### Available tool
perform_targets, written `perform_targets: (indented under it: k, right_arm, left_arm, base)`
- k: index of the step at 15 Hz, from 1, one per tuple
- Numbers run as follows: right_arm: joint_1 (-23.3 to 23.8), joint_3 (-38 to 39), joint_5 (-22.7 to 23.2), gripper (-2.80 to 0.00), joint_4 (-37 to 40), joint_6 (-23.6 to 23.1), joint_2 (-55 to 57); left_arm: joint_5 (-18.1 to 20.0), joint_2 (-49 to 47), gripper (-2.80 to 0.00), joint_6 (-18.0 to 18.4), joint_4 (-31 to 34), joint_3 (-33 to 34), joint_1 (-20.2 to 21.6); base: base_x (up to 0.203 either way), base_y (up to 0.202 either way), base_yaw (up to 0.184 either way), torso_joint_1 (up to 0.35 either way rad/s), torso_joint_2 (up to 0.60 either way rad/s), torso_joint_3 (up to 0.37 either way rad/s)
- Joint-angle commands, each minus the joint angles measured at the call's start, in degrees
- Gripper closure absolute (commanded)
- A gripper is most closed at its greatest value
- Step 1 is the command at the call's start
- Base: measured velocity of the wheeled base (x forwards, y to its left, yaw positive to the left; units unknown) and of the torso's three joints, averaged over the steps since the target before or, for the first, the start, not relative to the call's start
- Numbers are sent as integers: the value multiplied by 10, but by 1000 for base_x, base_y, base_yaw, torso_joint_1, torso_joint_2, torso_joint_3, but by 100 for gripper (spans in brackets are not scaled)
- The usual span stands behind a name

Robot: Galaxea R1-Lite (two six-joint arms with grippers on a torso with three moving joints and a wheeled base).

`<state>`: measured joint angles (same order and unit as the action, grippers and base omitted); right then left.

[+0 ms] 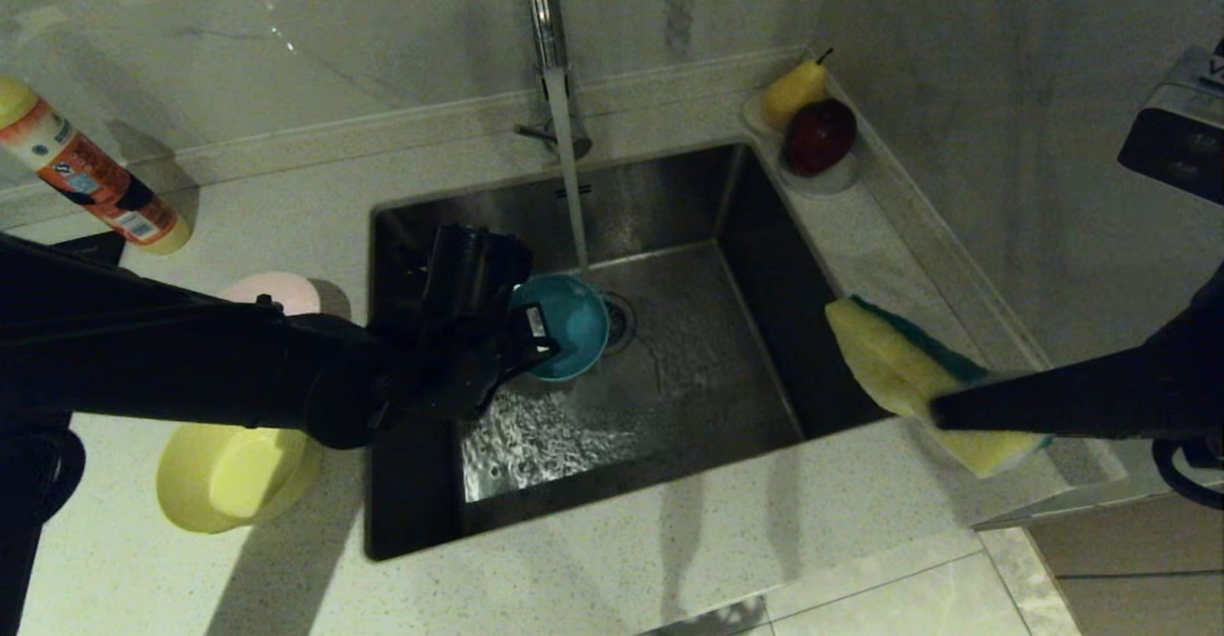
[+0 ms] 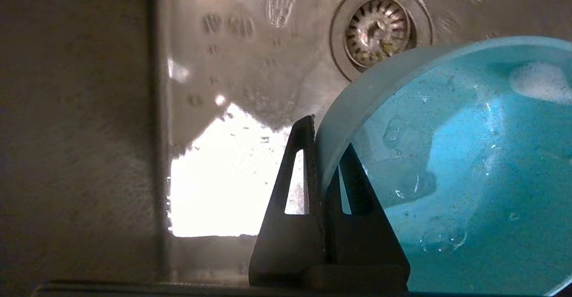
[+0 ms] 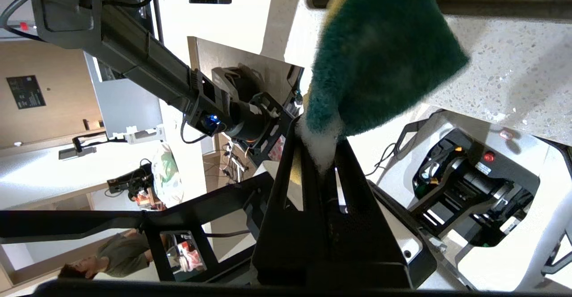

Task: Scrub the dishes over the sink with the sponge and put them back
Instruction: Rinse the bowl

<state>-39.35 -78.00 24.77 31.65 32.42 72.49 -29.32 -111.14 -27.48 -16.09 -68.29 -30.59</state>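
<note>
Water is running into the steel sink (image 1: pixel 669 397); left gripper (image 2: pixel 324 154) is pinching the teal bowl's (image 1: pixel 572 325) rim (wet, liable to slip); right gripper (image 3: pixel 319 154) is clamping the sponge (image 1: pixel 908 373) over the counter.

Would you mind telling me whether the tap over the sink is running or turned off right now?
Running. A stream of water falls from the faucet into the sink, beside the teal bowl, and the basin floor is rippled and wet.

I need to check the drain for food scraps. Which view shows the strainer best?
The left wrist view: the strainer appears close and from above, debris in its slots. In the head view it peeks out half hidden behind the teal bowl. The right wrist view misses it.
</note>
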Motion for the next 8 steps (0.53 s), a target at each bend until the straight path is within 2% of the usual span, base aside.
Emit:
perform_targets:
  k: [1,8]
  right_arm:
    - [0,1,2,0,2,2,0]
    - [9,4,1,0,3,3,-7]
  left_arm:
    - [10,-7,0,-2,14,-21,1]
    - [25,-26,0,-2,51,-88,1]
  base:
    - [0,0,0,0,0,0]
    - [0,0,0,0,0,0]
